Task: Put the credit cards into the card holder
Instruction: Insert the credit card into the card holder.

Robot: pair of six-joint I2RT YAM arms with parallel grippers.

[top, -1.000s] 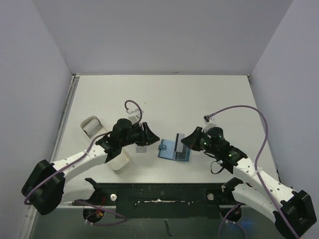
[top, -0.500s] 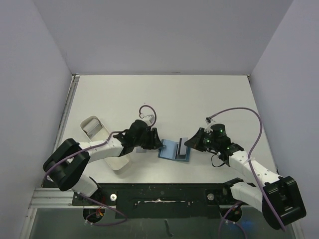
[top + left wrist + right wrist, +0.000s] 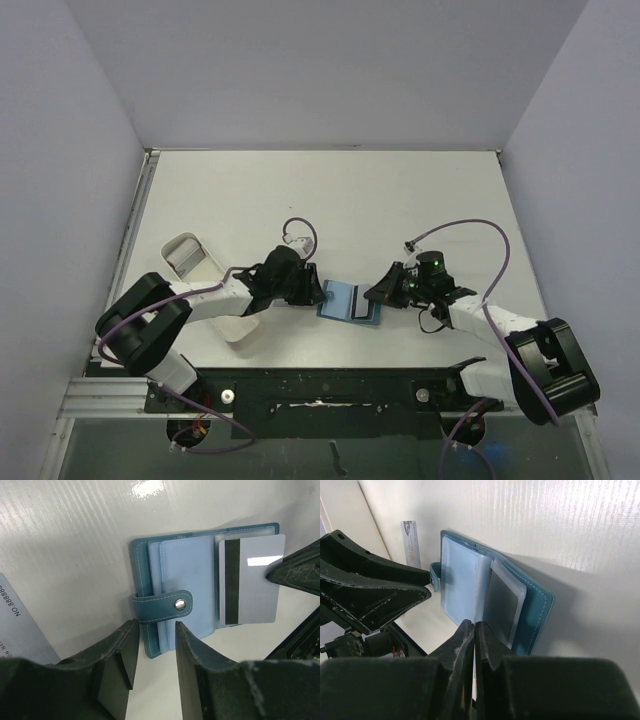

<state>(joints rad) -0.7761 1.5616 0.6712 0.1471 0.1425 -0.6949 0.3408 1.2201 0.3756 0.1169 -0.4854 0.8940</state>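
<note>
The teal card holder [image 3: 342, 300] lies open on the table, its strap and snap stud [image 3: 180, 605] across the pale inner sleeves. My right gripper [image 3: 372, 297] is shut on a whitish credit card [image 3: 252, 580] with a dark stripe, which it holds upright over the holder's right half. In the right wrist view that card shows only edge-on between the jaws of the right gripper [image 3: 474, 625], just in front of the card holder [image 3: 537, 605]. My left gripper [image 3: 155, 627] stands open at the holder's left edge, with nothing between its fingers. A second credit card [image 3: 20, 625] lies flat on the table beside it.
A long white tray [image 3: 180, 240] lies on the table beneath the left arm. The second card [image 3: 411, 550] lies just beyond the holder's strap side. Both arms crowd the holder from either side near the table's front edge.
Both arms have stretched lower toward the holder. The left gripper has come down at the holder's strap edge and narrowed a little. The right gripper has brought the card down over the holder.
</note>
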